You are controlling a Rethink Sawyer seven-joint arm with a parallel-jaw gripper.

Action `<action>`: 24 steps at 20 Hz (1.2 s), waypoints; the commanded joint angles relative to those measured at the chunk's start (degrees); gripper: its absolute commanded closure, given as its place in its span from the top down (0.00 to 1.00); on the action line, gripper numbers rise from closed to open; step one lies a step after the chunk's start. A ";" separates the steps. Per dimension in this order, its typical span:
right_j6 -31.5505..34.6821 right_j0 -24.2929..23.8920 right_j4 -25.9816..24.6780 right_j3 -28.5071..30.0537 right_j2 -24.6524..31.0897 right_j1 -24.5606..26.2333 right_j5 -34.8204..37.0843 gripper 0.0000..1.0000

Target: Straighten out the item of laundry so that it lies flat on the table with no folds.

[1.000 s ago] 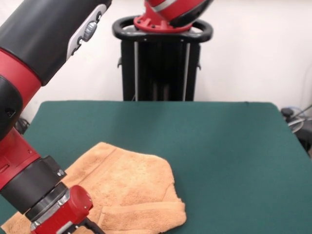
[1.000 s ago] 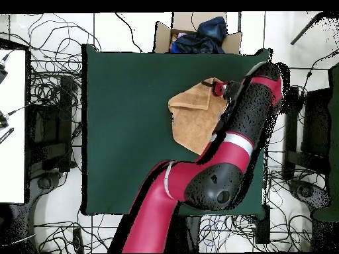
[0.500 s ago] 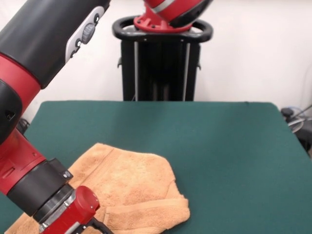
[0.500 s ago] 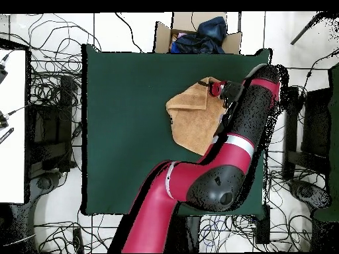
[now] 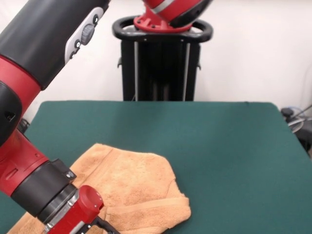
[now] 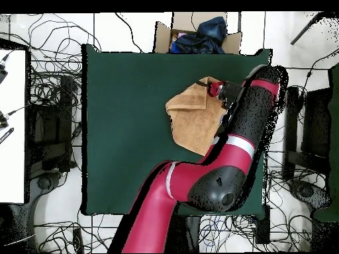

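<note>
Gripper (image 6: pixel 213 90) sits at the end of the red and black arm (image 6: pixel 233 147), low over one edge of the towel (image 6: pixel 195 118); can't tell if it's holding cloth, since in the front view the tip runs off the bottom edge and from overhead it's only a small dark and red shape. Towel is peach-tan terry, lying on the dark green desk (image 6: pixel 126 126), toward the side where the arm reaches across, w/ most of the desk bare around it. It isn't flat: in the front view the towel (image 5: pixel 131 187) shows a thick doubled band along its near edge, w/ a rounded folded corner at the right, and its outline is irregular, not rectangular. Overhead, part of the cloth is hidden under the arm. Beyond the far edge of the desk a cardboard box (image 6: pixel 197 34) holds dark blue fabric; cables lie on the floor around. Step in hand, as a judgement: working at the towel's edge nearest the gripper, approx. at the start of spreading, w/ folds left to undo. Next move likely calls for a firm hold on one layer only, then a low, steady pull outward away from the bunched part, so the doubled band opens w/o dragging the whole towel along.
</note>
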 commanded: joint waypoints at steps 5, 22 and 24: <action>1.40 1.06 3.58 1.21 7.26 1.50 -4.00 1.00; -0.33 2.20 4.02 3.43 8.11 0.69 -2.93 1.00; -0.55 2.87 4.51 5.55 8.55 -0.52 -3.43 1.00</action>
